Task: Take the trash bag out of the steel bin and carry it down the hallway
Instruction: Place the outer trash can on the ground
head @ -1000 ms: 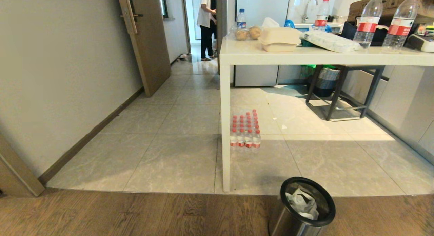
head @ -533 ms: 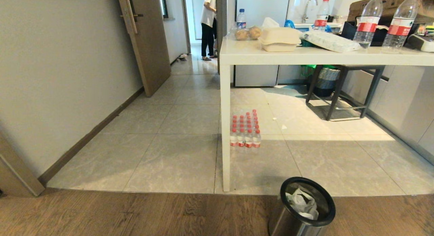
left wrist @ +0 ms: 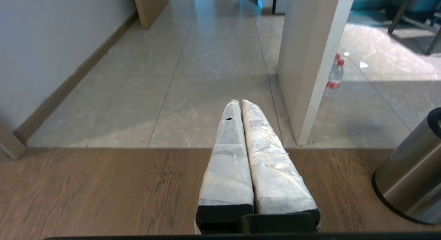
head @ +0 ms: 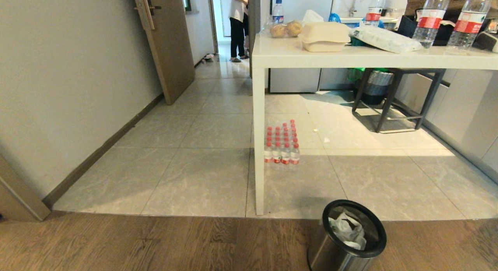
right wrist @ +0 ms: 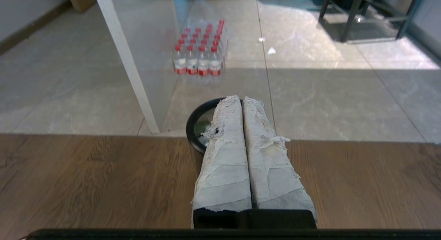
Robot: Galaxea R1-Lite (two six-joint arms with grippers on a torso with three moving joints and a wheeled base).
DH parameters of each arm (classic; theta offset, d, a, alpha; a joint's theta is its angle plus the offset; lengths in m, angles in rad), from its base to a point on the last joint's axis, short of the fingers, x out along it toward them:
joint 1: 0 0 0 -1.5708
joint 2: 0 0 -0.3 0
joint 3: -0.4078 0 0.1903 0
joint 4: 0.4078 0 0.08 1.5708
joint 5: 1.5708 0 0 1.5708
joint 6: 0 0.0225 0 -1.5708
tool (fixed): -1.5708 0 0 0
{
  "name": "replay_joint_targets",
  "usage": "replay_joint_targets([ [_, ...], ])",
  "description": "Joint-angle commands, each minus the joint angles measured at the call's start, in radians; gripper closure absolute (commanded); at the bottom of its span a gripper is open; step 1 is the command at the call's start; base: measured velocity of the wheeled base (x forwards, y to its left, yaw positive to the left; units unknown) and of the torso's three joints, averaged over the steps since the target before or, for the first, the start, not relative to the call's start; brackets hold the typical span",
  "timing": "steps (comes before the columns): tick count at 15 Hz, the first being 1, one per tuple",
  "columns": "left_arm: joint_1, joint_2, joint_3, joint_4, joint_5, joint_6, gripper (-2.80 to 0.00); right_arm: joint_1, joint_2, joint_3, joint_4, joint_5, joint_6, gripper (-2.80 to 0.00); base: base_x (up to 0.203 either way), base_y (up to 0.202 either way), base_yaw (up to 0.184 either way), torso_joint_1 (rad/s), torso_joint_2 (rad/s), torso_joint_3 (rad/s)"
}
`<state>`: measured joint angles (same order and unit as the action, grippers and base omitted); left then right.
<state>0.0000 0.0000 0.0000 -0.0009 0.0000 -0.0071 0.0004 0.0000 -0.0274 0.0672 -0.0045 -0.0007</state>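
Observation:
The steel bin, with a black rim ring, stands on the wooden floor at the front right, just before the tiles. The white trash bag lies crumpled inside it. The tiled hallway runs ahead past a brown door. Neither arm shows in the head view. My right gripper is shut and empty, level, just above and short of the bin's rim, hiding most of the opening. My left gripper is shut and empty over the wooden floor, with the bin off to its right.
A white table loaded with bottles and boxes stands ahead, its leg near the bin. A pack of water bottles sits under it. Farther back are a dark stool and a dark bin. A person stands far down the hallway.
The whole head view has shifted upward slightly, so the camera has tipped down. The person at the far end has shifted pose slightly. Bin and bag lie as before.

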Motion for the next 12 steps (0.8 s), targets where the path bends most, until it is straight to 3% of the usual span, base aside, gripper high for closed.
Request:
replay_joint_targets([
  [1,0.000,0.000,0.000,-0.001,0.000,-0.001,0.00,0.001,-0.002,0.000,0.000,0.000,-0.001,0.00,0.000,0.000,0.000,0.003,0.00,-0.184],
  [12,0.000,0.000,0.000,-0.001,0.000,-0.001,0.00,0.000,-0.001,0.000,0.000,0.000,-0.001,0.00,0.000,0.000,0.000,0.002,0.00,-0.197],
])
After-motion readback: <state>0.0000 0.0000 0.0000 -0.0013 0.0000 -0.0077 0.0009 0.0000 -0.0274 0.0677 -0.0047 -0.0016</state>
